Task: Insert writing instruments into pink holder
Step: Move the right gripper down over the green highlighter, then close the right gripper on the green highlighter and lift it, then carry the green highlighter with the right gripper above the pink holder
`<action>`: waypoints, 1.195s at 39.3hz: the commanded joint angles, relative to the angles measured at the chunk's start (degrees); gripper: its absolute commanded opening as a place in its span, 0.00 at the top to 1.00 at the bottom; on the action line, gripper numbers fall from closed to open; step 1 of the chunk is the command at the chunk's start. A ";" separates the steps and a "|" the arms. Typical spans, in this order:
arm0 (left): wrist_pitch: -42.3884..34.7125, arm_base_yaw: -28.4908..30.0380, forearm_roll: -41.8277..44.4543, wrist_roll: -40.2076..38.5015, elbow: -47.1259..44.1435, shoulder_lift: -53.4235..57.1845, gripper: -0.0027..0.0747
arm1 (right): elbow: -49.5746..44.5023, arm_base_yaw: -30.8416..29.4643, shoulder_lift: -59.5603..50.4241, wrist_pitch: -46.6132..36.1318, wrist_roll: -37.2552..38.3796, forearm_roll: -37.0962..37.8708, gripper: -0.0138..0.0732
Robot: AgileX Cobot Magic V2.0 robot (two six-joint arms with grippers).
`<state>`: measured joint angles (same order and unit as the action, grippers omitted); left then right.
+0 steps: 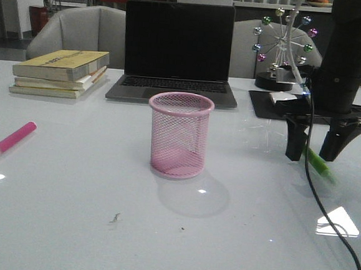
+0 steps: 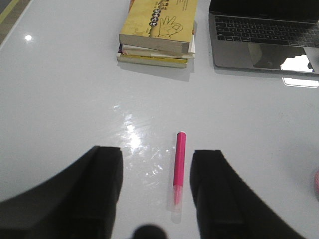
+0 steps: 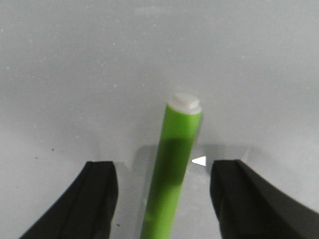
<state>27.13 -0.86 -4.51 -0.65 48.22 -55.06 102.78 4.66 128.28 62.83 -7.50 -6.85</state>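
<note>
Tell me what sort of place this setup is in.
Probably an office or lab desk: an open laptop, a stack of books, chairs behind the white table, and a pink mesh pen holder.

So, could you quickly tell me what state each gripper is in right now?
Left gripper: open, holding nothing, pink marker on the table well away from it.
Right gripper: open, straddling the green marker, not gripping.

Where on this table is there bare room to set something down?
Bare stretches: the near table in front of the pink holder, and between holder and pink marker. Crowded: the back edge with books, laptop and black mat, and around the right gripper over the green marker.
</note>
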 commanded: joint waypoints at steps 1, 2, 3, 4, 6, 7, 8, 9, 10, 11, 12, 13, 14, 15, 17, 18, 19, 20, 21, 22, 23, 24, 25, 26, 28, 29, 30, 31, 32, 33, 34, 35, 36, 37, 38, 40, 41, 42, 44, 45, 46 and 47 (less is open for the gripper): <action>-4.49 -0.41 -0.44 -0.68 2.20 0.50 0.46 | 1.73 -0.12 -3.14 -0.61 0.00 -0.73 0.35; -4.49 -0.41 -0.44 -0.68 2.20 0.50 0.46 | 1.73 -0.12 -3.01 -0.46 0.00 -0.73 0.37; -4.49 -0.41 -0.44 -0.68 2.20 0.50 0.46 | 1.73 -0.12 -2.92 -0.31 0.00 -0.73 0.40; -4.49 -0.41 -0.44 -0.68 2.20 0.50 0.46 | 1.73 -0.12 -2.75 -0.08 0.00 -0.73 0.42; -4.49 -0.41 -0.44 -0.68 2.20 0.50 0.46 | 1.73 -0.12 -2.58 0.21 0.00 -0.73 0.49; -4.49 -0.41 -0.44 -0.68 2.20 0.50 0.46 | 1.73 -0.12 -2.51 0.40 0.00 -0.73 0.52; -4.49 -0.41 -0.44 -0.68 2.20 0.50 0.46 | 1.73 -0.12 -2.44 0.54 0.00 -0.73 0.57; -4.49 -0.41 -0.44 -0.68 2.20 0.50 0.46 | 1.73 -0.12 -2.44 0.60 0.00 -0.73 0.62; -4.49 -0.41 -0.44 -0.68 2.20 0.50 0.46 | 1.73 -0.12 -2.44 0.60 0.00 -0.73 0.66; -4.49 -0.41 -0.44 -0.68 2.20 0.50 0.46 | 1.73 -0.12 -2.44 0.60 0.00 -0.73 0.71; -4.49 -0.41 -0.44 -0.68 2.20 0.50 0.46 | 1.73 -0.12 -2.44 0.52 0.00 -0.73 0.74; -4.49 -0.41 -0.44 -0.68 2.20 0.50 0.46 | 1.73 -0.12 -2.44 0.38 0.00 -0.73 0.78; -4.49 -0.41 -0.44 -0.68 2.20 0.50 0.46 | 1.73 -0.12 -2.44 0.27 0.00 -0.73 0.79; -4.49 -0.41 -0.44 -0.68 2.20 0.50 0.46 | 1.73 -0.12 -2.44 0.26 0.00 -0.81 0.77; -4.49 -0.41 -0.44 -0.68 2.20 0.50 0.46 | 1.73 -0.12 -2.68 0.39 0.00 -1.04 0.77; -4.49 -0.41 -0.44 -0.68 2.20 0.50 0.46 | 1.73 -0.05 -2.86 0.39 0.00 -1.31 0.78; -4.49 -0.41 -0.44 -0.68 2.20 0.50 0.46 | 1.73 -0.01 -2.99 0.22 0.00 -1.43 0.78; -4.49 -0.41 -0.44 -0.68 2.20 0.50 0.46 | 1.73 0.07 -3.40 -0.15 0.00 -1.51 0.78; -4.49 -0.41 -0.44 -0.68 2.20 0.50 0.46 | 1.73 0.17 -3.72 -0.36 -0.06 -1.51 0.78; -4.49 -0.41 -0.44 -0.68 2.20 0.50 0.46 | 1.73 0.28 -4.11 -0.96 -0.06 -1.51 0.78; -4.49 -0.41 -0.44 -0.68 2.20 0.50 0.46 | 1.73 0.35 -4.64 -1.66 -0.06 -1.51 0.78; -4.49 -0.41 -0.44 -0.68 2.20 0.50 0.46 | 1.73 0.55 -5.22 -2.42 -0.06 -1.51 0.78; -4.49 -0.41 -0.44 -0.68 2.20 0.50 0.46 | 1.73 0.68 -5.89 -3.35 -0.06 -1.51 0.78; -4.49 -0.41 -0.44 -0.68 2.20 0.50 0.46 | 1.73 0.85 -6.54 -4.15 -0.06 -1.45 0.78; -4.49 -0.41 -0.44 -0.68 2.20 0.50 0.46 | 1.73 1.25 -8.13 -5.82 -0.06 -1.45 0.78; -4.49 -0.41 -0.44 -0.68 2.20 0.50 0.46 | 1.73 1.43 -8.89 -6.53 -0.06 -1.45 0.78; -4.49 -0.41 -0.44 -0.68 2.20 0.50 0.46 | 1.73 1.69 -9.91 -7.42 -0.06 -1.45 0.78; -4.49 -0.41 -0.44 -0.68 2.20 0.50 0.46 | 1.73 1.92 -10.67 -8.09 -0.06 -1.45 0.78; -4.49 -0.41 -0.44 -0.68 2.20 0.50 0.46 | 1.73 2.21 -11.70 -9.04 -0.06 -1.45 0.78; -4.49 -0.41 -0.44 -0.68 2.20 0.50 0.46 | 1.73 2.49 -12.73 -9.94 -0.06 -1.45 0.78; -4.49 -0.41 -0.44 -0.68 2.20 0.50 0.46 | 1.73 2.81 -13.52 -10.57 -0.06 -1.45 0.78; -4.49 -0.41 -0.44 -0.68 2.20 0.50 0.46 | 1.73 3.20 -14.54 -11.33 -0.06 -1.45 0.78; -4.49 -0.41 -0.44 -0.68 2.20 0.50 0.46 | 1.61 3.48 -15.32 -11.93 -0.06 -1.45 0.78; -4.49 -0.41 -0.44 -0.68 2.20 0.50 0.46 | 1.55 3.89 -16.25 -12.67 -0.06 -1.39 0.78; -4.49 -0.41 -0.44 -0.68 2.20 0.50 0.46 | 1.55 4.19 -16.95 -13.27 -0.06 -1.23 0.78; -4.49 -0.41 -0.44 -0.68 2.20 0.50 0.46 | 1.55 4.88 -18.39 -14.52 -0.06 -1.06 0.78; -4.49 -0.41 -0.44 -0.68 2.20 0.50 0.46 | 1.55 5.15 -19.02 -15.03 -0.06 -1.06 0.78; -4.49 -0.41 -0.44 -0.68 2.20 0.50 0.46 | 1.51 5.56 -19.78 -15.76 -0.06 -1.06 0.78; -4.49 -0.41 -0.44 -0.68 2.20 0.50 0.46 | 1.20 6.31 -21.23 -17.47 -0.06 -1.06 0.78; -4.49 -0.41 -0.44 -0.68 2.20 0.50 0.46 | 0.72 6.67 -22.13 -18.84 -0.06 -1.06 0.78; -4.49 -0.41 -0.44 -0.68 2.20 0.50 0.46 | 0.09 7.16 -22.82 -19.95 -0.06 -1.06 0.78; -4.49 -0.41 -0.44 -0.68 2.20 0.50 0.46 | -0.47 7.67 -23.83 -21.56 -0.06 -1.06 0.78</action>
<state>27.13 -0.86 -4.51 -0.65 48.22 -55.06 102.05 11.18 110.72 48.10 -7.40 -7.53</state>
